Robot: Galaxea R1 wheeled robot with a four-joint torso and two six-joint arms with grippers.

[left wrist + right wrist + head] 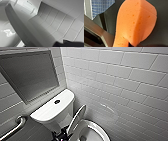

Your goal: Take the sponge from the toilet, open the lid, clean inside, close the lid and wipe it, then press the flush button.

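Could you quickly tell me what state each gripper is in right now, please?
Left gripper: cannot be told, beside the lid.
Right gripper: closed on the sponge.

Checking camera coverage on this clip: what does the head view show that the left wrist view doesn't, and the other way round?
The head view adds the flush button in the tank top, a grab bar and a dark framed panel on the wall. The left wrist view adds a bright glint down inside the bowl, seen from close beside the lid's edge. Both share the partly raised lid, the bowl and the white tiled wall.
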